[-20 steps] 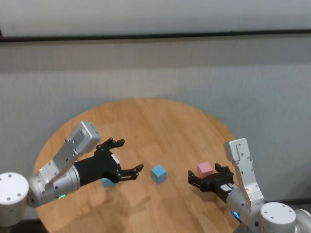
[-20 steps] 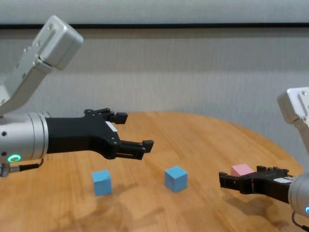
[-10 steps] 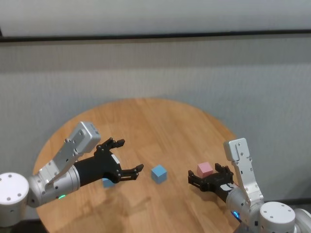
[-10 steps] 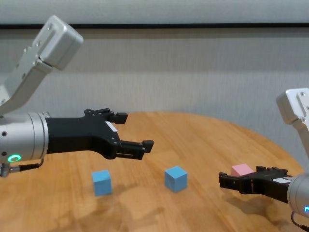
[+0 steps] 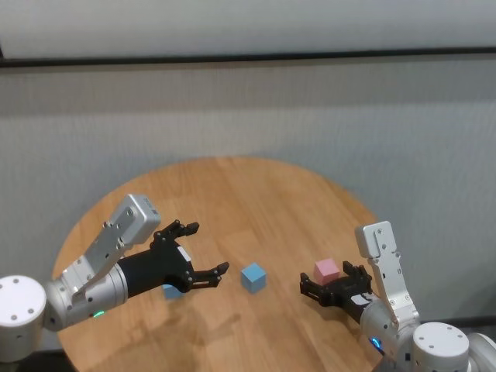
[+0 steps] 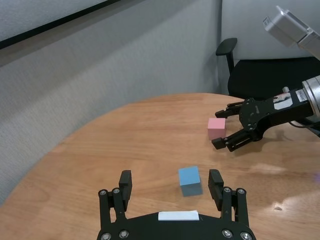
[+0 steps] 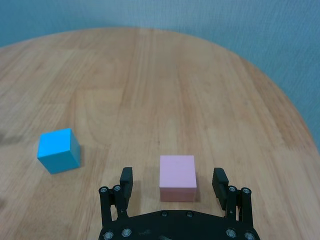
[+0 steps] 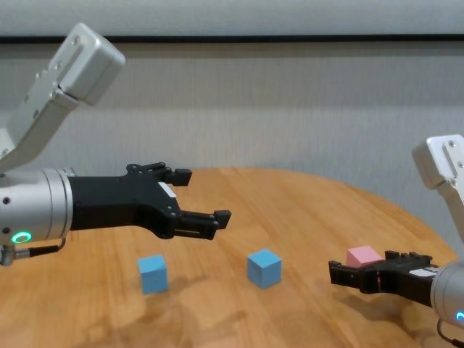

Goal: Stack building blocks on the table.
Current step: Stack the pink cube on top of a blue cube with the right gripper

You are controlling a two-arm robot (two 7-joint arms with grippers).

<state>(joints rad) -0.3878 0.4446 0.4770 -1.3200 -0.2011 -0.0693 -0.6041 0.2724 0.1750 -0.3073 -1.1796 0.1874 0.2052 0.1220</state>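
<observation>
Nearest the robot, the right pincer [image 8: 379, 278] sat low over the counter [image 5: 256, 194], jaws spread wide and bracketing the pink block [image 7: 177, 177] without touching it, lined up, I'd say, for the first pick; the left pincer [image 8: 197, 197] hovered above the surface, jaws apart and empty, held clear as if waiting its turn; beneath it lay one blue block [image 8: 153, 273], and the other blue block [image 8: 264, 267] rested between the two arms, near the middle; nothing was stacked yet, all three cubes lying apart on the wood.
</observation>
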